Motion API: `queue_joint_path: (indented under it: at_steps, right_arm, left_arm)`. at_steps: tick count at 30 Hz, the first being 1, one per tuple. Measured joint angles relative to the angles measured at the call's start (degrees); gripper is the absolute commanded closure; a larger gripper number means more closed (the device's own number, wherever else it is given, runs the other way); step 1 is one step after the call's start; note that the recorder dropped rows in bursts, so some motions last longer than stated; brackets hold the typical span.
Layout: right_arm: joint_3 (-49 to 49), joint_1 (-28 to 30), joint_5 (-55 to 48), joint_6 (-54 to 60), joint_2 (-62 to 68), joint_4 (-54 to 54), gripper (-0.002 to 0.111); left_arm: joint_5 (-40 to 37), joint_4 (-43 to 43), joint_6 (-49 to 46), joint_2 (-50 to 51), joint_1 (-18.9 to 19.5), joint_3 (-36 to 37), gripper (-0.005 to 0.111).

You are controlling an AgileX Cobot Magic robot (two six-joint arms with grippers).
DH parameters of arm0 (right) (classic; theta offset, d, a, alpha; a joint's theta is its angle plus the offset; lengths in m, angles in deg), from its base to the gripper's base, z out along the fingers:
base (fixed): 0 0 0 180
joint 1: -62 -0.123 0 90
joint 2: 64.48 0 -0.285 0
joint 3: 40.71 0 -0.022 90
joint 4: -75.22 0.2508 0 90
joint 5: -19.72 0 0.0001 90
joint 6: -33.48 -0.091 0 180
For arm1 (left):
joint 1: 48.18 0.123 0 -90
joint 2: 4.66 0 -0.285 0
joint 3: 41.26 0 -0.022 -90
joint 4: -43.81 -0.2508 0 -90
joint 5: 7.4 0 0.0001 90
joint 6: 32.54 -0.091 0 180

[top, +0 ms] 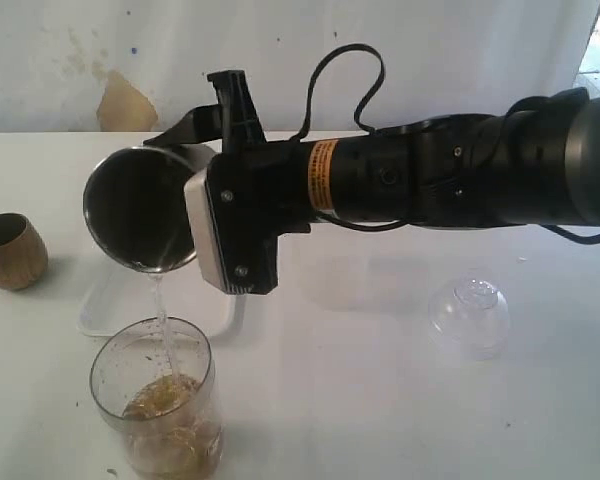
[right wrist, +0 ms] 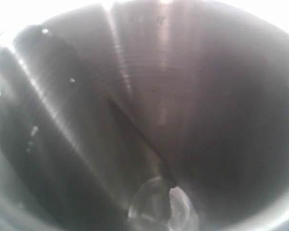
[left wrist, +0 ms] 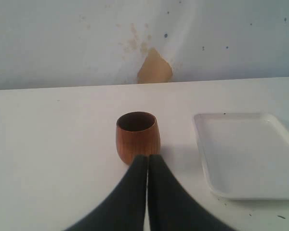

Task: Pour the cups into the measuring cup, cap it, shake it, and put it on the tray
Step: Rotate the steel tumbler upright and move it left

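One each: tumbler [top: 135,210], brown cup [top: 10,252], measuring cup [top: 160,400], tray [left wrist: 245,159].

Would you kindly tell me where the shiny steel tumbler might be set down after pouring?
Bare white table lies between the clear plastic measuring cup and the clear dome lid. The flat white tray is bare too. Crowded: the exterior view's left, with the squat brown cup, tray and measuring cup.
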Motion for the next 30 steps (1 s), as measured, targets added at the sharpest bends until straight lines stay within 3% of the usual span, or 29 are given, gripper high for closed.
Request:
queue_joint_path:
  at_steps: [10,19,30]
  right_arm:
    - [0.0,0.0,0.2,-31.9,0.0,1.4,0.108]
    - [-0.8,0.0,9.0,-40.5,5.1,19.8,0.108]
    - [-11.6,0.0,4.9,-54.1,16.2,22.3,0.108]
  left_arm:
    - [0.0,0.0,0.0,0.0,0.0,0.0,0.106]
    - [0.0,0.0,0.0,0.0,0.0,0.0,0.106]
    - [0.0,0.0,0.0,0.0,0.0,0.0,0.106]
